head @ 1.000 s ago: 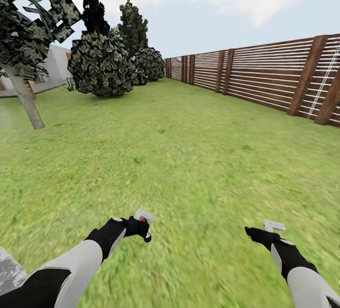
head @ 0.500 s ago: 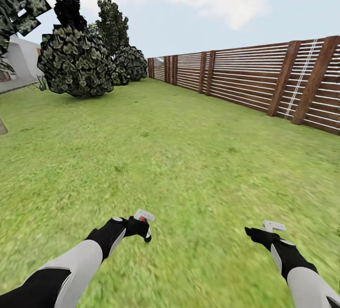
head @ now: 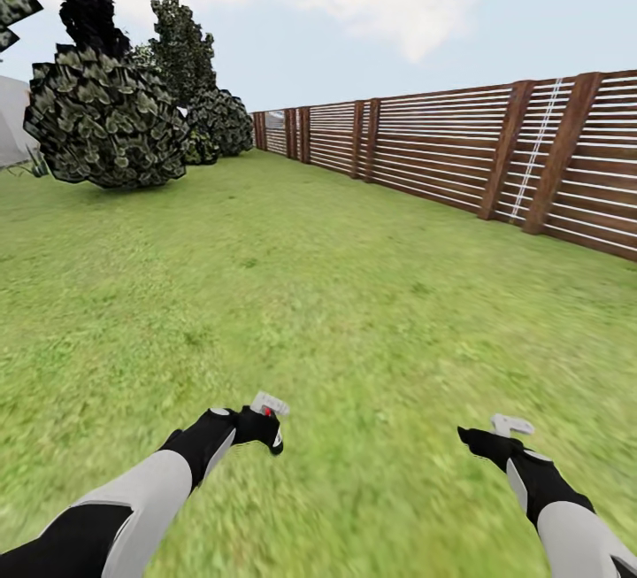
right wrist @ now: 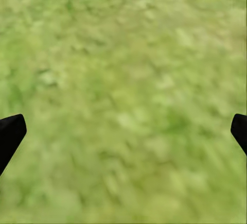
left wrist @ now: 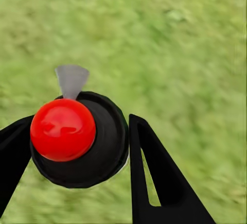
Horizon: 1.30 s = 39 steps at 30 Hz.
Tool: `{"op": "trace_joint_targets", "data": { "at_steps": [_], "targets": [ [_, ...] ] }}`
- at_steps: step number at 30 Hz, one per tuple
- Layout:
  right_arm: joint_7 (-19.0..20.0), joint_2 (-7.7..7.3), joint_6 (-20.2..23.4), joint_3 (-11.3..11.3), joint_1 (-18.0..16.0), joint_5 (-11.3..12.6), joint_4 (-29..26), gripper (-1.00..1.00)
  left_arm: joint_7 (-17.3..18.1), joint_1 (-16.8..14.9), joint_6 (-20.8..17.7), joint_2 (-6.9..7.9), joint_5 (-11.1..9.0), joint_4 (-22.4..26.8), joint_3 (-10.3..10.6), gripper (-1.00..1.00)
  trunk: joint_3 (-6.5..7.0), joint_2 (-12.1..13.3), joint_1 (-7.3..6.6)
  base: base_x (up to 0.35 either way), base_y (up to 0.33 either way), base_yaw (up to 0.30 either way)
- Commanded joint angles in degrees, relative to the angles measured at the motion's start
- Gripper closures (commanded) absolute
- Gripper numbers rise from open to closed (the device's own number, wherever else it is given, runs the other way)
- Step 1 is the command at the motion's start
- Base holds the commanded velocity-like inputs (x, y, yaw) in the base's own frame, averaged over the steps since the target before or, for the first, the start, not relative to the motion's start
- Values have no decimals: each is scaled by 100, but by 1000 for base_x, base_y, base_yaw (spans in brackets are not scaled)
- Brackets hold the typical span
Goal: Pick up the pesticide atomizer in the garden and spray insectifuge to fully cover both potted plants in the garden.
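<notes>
the view has swung right, bush (head: 104, 127) and fence (head: 460, 153) sliding left; left gripper (head: 264, 423) fingers clenched on the pesticide atomizer (left wrist: 77, 139); right gripper (head: 495, 433) fingers released over lawn (head: 354, 295)

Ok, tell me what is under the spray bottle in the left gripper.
Under the spray bottle, held between the left gripper's fingers, lies blurred green lawn. The bottle's dark head covers the grass directly beneath.

Both arms reach forward and low, the left gripper (head: 265, 426) clamped on the pesticide atomizer (left wrist: 77, 139), the right gripper (right wrist: 123, 131) spread wide.
</notes>
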<state>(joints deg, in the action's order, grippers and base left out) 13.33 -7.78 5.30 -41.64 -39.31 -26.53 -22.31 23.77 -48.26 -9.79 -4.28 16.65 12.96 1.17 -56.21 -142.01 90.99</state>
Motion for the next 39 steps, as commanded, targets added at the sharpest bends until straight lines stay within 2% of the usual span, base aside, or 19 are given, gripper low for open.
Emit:
{"op": "trace_joint_targets", "data": {
  "at_steps": [1, 11, 39],
  "targets": [
    [47, 5, 24, -47, -6, -45, -11, -100, 14, -1, -40, 2, -4, 16, 9, 100, -6, -2, 2, 339, 0, -4],
    [47, 5, 23, -48, -4, -45, -8, -100, 14, -3, -40, 3, -4, 14, 8, 100, 3, -2, 2, 339, 0, -59],
    [47, 5, 24, -48, -7, -45, -2, -100, 14, -2, -40, 5, -4, 14, 7, 100, 88, -2, 2, 339, 0, -246]
  ]
}}
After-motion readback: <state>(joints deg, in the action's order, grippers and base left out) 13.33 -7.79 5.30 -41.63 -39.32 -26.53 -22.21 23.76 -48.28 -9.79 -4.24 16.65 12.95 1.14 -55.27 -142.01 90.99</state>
